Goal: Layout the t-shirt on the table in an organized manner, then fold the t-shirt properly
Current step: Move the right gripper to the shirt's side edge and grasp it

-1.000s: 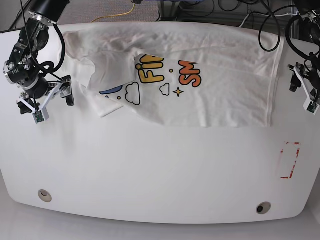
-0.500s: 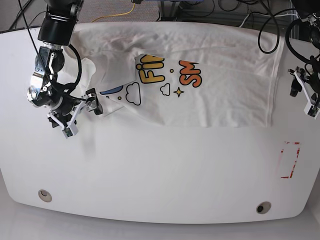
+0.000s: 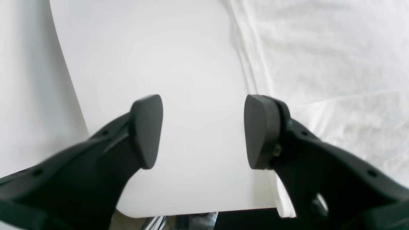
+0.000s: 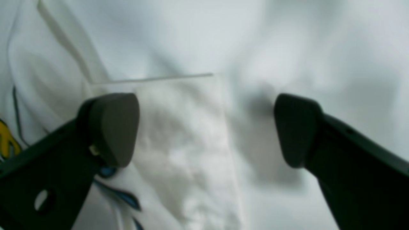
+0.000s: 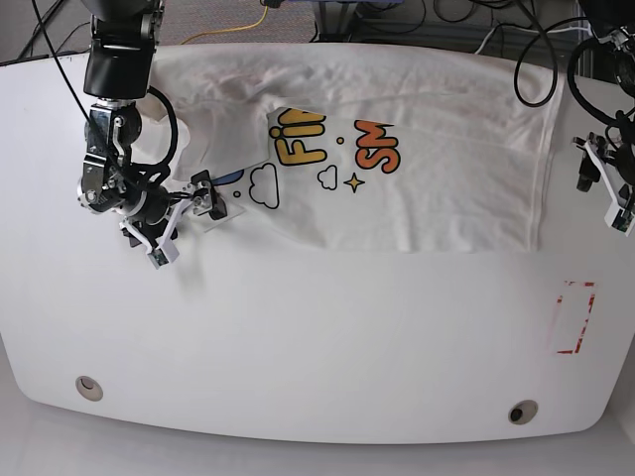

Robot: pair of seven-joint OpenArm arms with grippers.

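Observation:
The white t-shirt (image 5: 437,129) lies spread over the far half of the table (image 5: 317,337), its yellow and orange print (image 5: 332,149) facing up. Its left side is bunched, with a folded flap (image 4: 185,134) over part of the print. My right gripper (image 5: 189,226) hovers open at that flap; in the right wrist view its fingers (image 4: 115,127) straddle the flap's corner, right gripper (image 4: 206,127) holding nothing. My left gripper (image 5: 603,188) stands open beside the shirt's right hem. In the left wrist view the left gripper (image 3: 203,131) is over bare table (image 3: 159,64), next to the t-shirt (image 3: 319,48).
A red tape rectangle (image 5: 575,317) marks the table's right side. Two round grommet holes (image 5: 89,387) (image 5: 522,412) sit near the front edge. Cables hang behind the far edge. The table's curved edge (image 3: 73,95) runs close to my left gripper.
My right arm has swung in from the table's left edge to the shirt's folded left flap, still open. The left arm has barely moved.

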